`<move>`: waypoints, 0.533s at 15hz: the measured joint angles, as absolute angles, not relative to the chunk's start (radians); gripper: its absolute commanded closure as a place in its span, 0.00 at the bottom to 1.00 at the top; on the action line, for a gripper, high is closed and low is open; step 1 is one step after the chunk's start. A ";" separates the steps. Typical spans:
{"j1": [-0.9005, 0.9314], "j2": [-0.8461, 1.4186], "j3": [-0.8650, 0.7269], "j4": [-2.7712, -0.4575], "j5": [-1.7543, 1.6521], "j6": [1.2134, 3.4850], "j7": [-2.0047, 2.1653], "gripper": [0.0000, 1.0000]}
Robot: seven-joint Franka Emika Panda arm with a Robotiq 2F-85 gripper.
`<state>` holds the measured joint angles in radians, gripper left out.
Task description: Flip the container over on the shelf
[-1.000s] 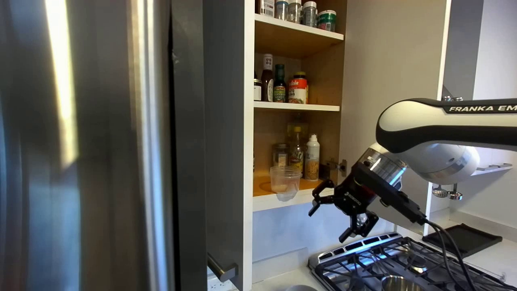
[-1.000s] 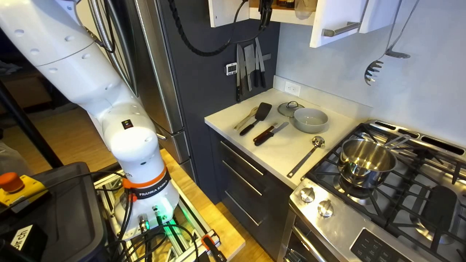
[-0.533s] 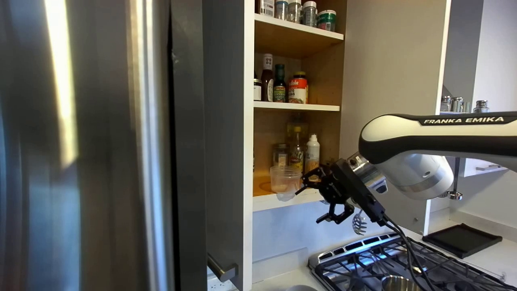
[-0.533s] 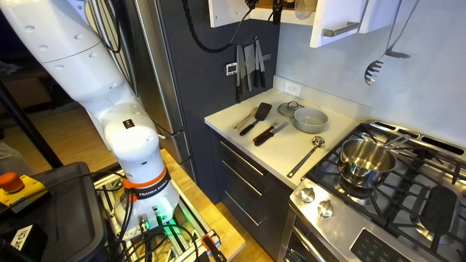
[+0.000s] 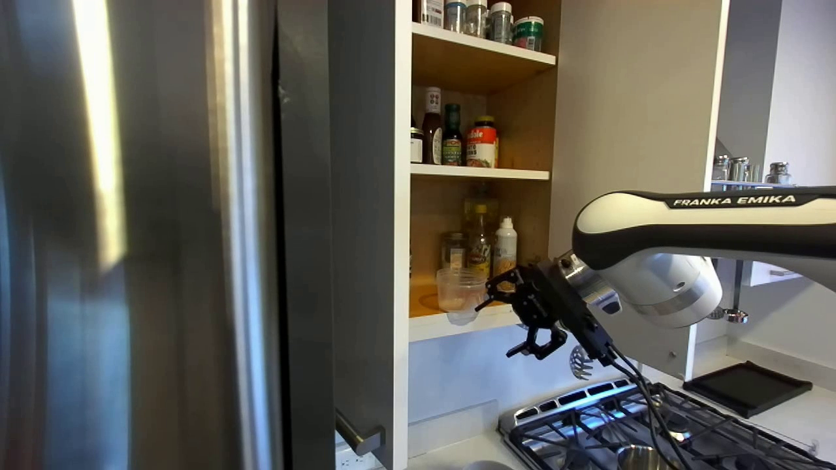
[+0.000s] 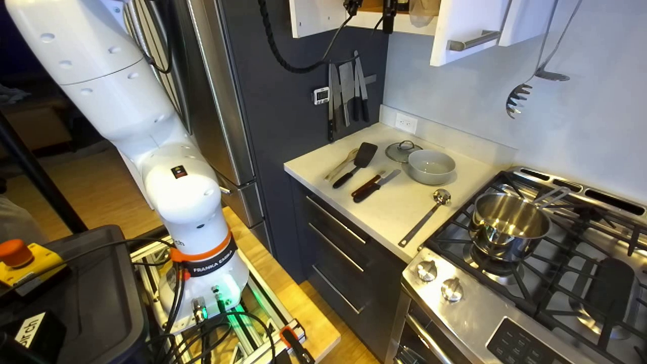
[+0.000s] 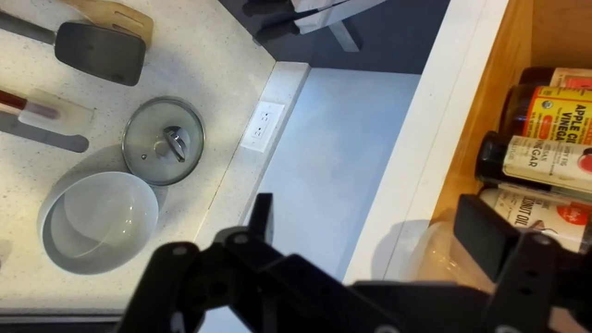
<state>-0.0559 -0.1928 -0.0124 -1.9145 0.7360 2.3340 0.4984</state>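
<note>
The clear plastic container point(image 5: 457, 294) stands at the front edge of the lowest shelf point(image 5: 426, 305), its wide rim uppermost. Only a bit of it shows at the top of an exterior view point(image 6: 423, 11). In the wrist view the container point(image 7: 439, 263) is partly covered by the gripper's right finger, and its shadow falls on the white shelf front point(image 7: 416, 152). My gripper point(image 5: 495, 330) is open and tilted, just in front of the shelf edge. Its upper fingertip overlaps the container's lower right side; whether they touch I cannot tell. Nothing is gripped between the fingers.
Behind the container stand a jar point(image 5: 452, 250), a bottle point(image 5: 481, 251) and a white spray can point(image 5: 507, 245). A higher board point(image 5: 480, 172) hangs above. Open cupboard doors flank the shelf, including the right one point(image 5: 627, 130). Below are a stove with a pot point(image 6: 510, 222) and a bowl point(image 6: 431, 167).
In an exterior view my open gripper has moved up and to the left, close to the container, mostly in the earlier half second. The container has not moved.
</note>
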 measured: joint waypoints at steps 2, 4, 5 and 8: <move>-0.056 -0.191 -0.012 -1.913 0.736 2.347 0.507 0.00; -0.055 -0.184 -0.012 -1.913 0.748 2.410 0.531 0.00; -0.054 -0.178 -0.012 -1.912 0.766 2.449 0.536 0.00; -0.050 -0.160 -0.012 -1.908 0.833 2.540 0.536 0.00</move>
